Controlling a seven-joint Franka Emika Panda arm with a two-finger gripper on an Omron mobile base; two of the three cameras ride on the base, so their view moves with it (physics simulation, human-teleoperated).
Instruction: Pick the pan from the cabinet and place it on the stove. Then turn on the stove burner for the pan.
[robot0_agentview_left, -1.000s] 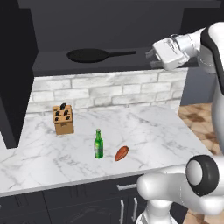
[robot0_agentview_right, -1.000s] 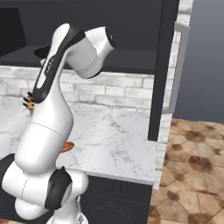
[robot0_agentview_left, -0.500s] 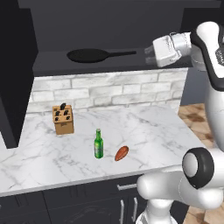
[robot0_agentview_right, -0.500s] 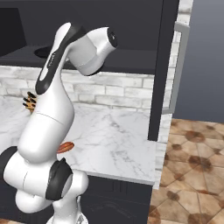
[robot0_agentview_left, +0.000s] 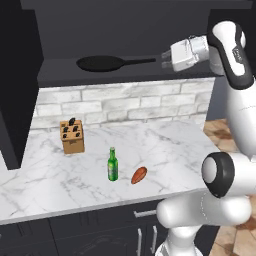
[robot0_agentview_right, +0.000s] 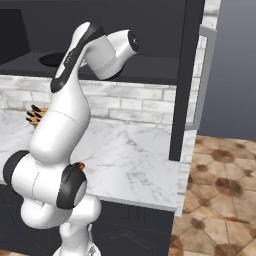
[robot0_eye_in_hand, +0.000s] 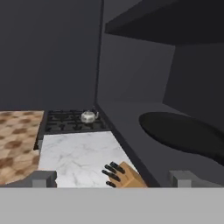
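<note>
Kitchen corner I'm looking at: marble counter, brick backsplash, tiled floor.

I see a white grey-veined marble countertop (robot0_agentview_left: 60, 185) against a pale brick backsplash (robot0_agentview_left: 125, 102). Dark base units (robot0_agentview_left: 75, 232) sit below with short silver handles. Brown patterned floor tiles (robot0_agentview_right: 220, 200) on the right side, grey wall (robot0_agentview_right: 232, 65) beyond. Lighting flat and even, no hard shadows.

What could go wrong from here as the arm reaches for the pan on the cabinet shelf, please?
The open end effector sits just off the tip of the pan handle; gripping that far out, the wide pan could tip or twist when lifted. Below the shelf stand a knife block and a green bottle, which a dropped pan could strike. The kettle already sits on the stove, so placement space may be tight.
</note>
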